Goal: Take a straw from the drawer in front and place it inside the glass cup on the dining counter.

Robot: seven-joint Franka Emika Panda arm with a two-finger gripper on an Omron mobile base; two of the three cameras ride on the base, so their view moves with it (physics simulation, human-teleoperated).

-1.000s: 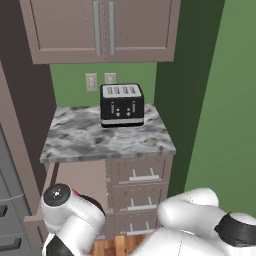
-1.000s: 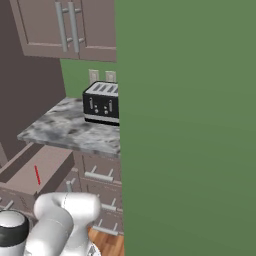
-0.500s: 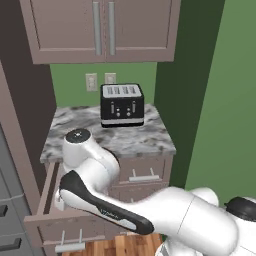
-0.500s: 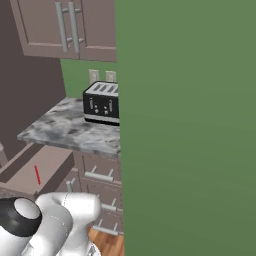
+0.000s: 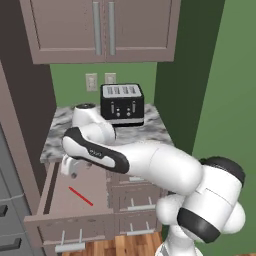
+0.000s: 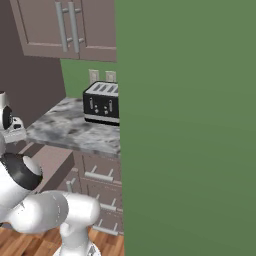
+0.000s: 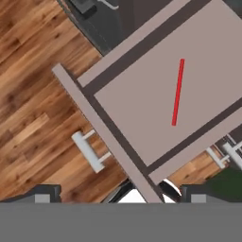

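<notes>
The taupe drawer [image 5: 55,200] stands pulled open, silver handle [image 7: 88,151] out front, and the thin red straw [image 7: 177,92] lies seemingly flat on its floor.

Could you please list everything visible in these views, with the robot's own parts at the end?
straw: one, red, lying flat on the floor of the open drawer.
drawer: one, taupe-brown, pulled out below the counter, silver handle on its front.
toaster: one, black, on the small marbled counter.
narrower drawers: taupe-brown, stacked right of the open drawer.
upper cabinets: two doors, taupe-brown, above the toaster.
wall outlets: two, pale, behind the toaster.
floor: wood planks.
end effector: one, white, hanging above the open drawer, its fingertips spread apart.
</notes>
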